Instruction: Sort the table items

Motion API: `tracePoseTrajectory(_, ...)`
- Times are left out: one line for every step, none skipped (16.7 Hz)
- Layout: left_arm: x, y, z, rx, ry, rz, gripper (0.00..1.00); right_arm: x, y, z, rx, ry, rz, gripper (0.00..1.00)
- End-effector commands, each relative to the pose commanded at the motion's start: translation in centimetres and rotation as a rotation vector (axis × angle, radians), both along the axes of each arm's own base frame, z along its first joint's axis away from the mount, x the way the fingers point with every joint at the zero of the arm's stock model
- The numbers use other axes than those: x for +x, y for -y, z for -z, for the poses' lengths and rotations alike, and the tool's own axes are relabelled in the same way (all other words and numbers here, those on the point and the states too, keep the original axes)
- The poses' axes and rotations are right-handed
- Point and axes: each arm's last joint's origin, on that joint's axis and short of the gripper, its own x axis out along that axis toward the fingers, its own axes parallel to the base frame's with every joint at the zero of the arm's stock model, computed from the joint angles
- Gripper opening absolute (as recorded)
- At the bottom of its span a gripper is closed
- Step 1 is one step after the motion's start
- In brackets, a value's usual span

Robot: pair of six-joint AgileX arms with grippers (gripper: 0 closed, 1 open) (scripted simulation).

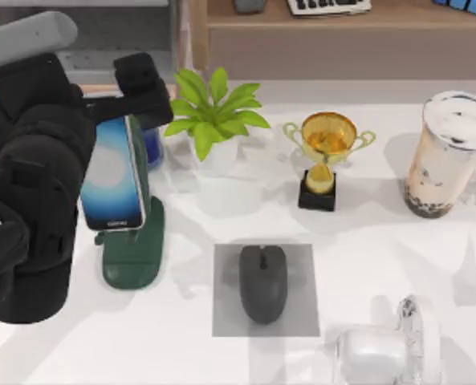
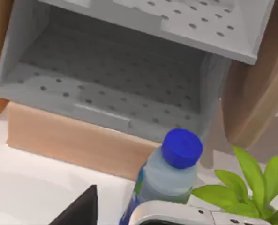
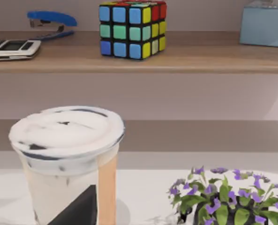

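The smartphone (image 1: 113,172), its screen glowing blue-white, leans upright on a dark green stand (image 1: 133,257) at the table's left. My left gripper (image 1: 129,108) hovers at the phone's top edge (image 2: 185,216), open, and one black finger (image 2: 80,211) shows beside that edge. A dark grey mouse (image 1: 262,282) lies on a grey mat (image 1: 229,313) at front centre. The tall milk-tea cup (image 1: 446,156) with dark pearls stands at the far right. The right wrist view looks at the cup (image 3: 66,159) from close by, with one black finger (image 3: 78,208) of my open right gripper in front of it.
A green potted plant (image 1: 213,112) and a gold trophy (image 1: 326,156) stand at the back centre. A blue-capped bottle (image 2: 169,173) sits behind the phone, before a grey open drawer box (image 2: 106,79). A white-and-clear object (image 1: 382,345) lies at front right. Purple flowers (image 3: 228,201) stand near the cup.
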Motion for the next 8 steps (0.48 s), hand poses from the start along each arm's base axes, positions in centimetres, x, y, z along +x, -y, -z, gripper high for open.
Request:
tracePoseTrajectory(1.4,-0.5,-1.8,-0.078,0.043,-0.049,1.00,0.0,0.0,0.0,0.000,0.000,0.000,1.00)
tracePoseTrajectory(2.8,-1.1,-3.7,-0.158,0.092,-0.099,1.00,0.0,0.0,0.0,0.000,0.000,0.000,1.00)
tracePoseTrajectory(4.3,-2.0,-5.7,-0.245,0.150,-0.152,1.00,0.0,0.0,0.0,0.000,0.000,0.000,1.00)
tracePoseTrajectory(5.8,-3.2,-8.0,-0.335,0.217,-0.205,1.00,0.0,0.0,0.0,0.000,0.000,0.000,1.00)
tracePoseTrajectory(7.3,-4.6,-10.3,-0.426,0.292,-0.257,1.00,0.0,0.0,0.0,0.000,0.000,0.000,1.00)
tracePoseTrajectory(8.7,-6.5,-12.8,-0.519,0.379,-0.307,1.00,0.0,0.0,0.0,0.000,0.000,0.000,1.00)
tracePoseTrajectory(9.9,-8.6,-15.4,-0.608,0.475,-0.352,1.00,0.0,0.0,0.0,0.000,0.000,0.000,1.00)
tracePoseTrajectory(10.8,-11.1,-18.0,-0.695,0.583,-0.392,1.00,0.0,0.0,0.0,0.000,0.000,0.000,1.00)
